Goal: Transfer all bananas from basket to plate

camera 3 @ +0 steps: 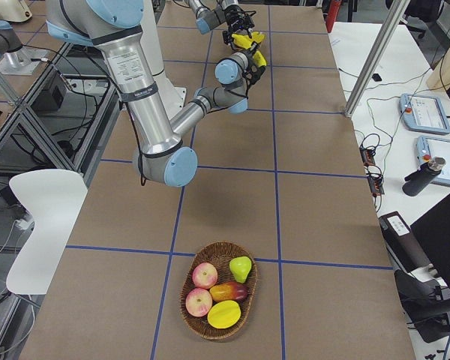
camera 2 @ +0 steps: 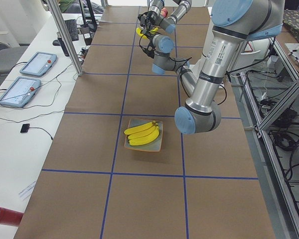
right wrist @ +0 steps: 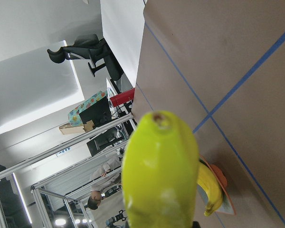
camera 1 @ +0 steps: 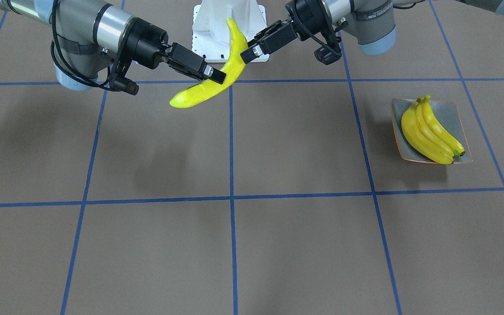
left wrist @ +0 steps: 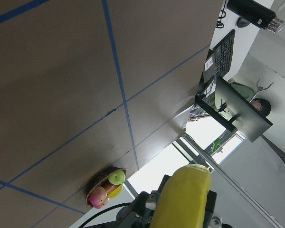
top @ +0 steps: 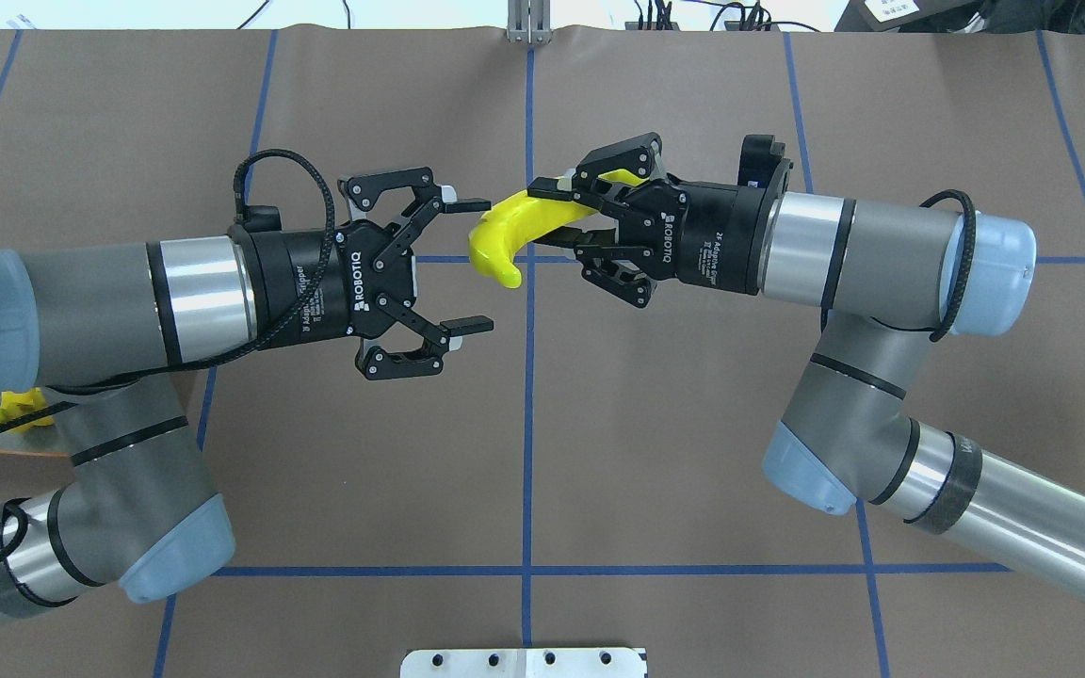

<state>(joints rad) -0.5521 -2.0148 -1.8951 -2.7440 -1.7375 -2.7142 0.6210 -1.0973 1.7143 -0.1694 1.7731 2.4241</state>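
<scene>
A pale greenish-yellow banana (top: 505, 235) hangs in the air over the table's middle. My right gripper (top: 554, 213) is shut on its middle. My left gripper (top: 477, 264) faces it with fingers spread wide open, and the banana's near end lies between them. In the front view the right gripper (camera 1: 217, 76) clamps the banana (camera 1: 199, 94) while a left fingertip (camera 1: 246, 56) is at its upper part. Three bananas (camera 1: 429, 131) lie side by side on the grey-green plate (camera 1: 455, 114). The basket (camera 3: 219, 289) shows no banana.
The basket holds apples (camera 3: 204, 275), a pear (camera 3: 241, 266) and other fruit at the table's right end. The plate (camera 2: 159, 142) lies toward the left end, partly under my left arm in the overhead view. The white robot base (camera 1: 228, 30) stands behind the grippers.
</scene>
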